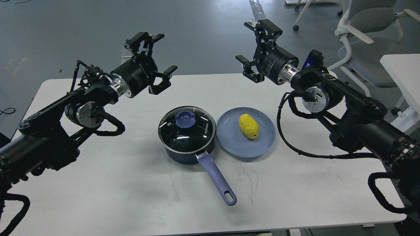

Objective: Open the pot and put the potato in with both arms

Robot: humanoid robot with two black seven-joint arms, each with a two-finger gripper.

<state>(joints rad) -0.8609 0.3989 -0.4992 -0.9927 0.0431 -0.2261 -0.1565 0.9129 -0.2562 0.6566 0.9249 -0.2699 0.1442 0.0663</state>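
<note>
Potato (248, 126) on plate (229, 137); well below spread right gripper (247, 42).

The glass lid (187, 128) covers the pot (187, 153), so its inside can't be seen. The left arm (49, 137) runs off the left edge, the right arm (367, 131) off the right. The office chair (370, 39) is clipped at the top, and the side table (405, 70) by the right edge.
</note>
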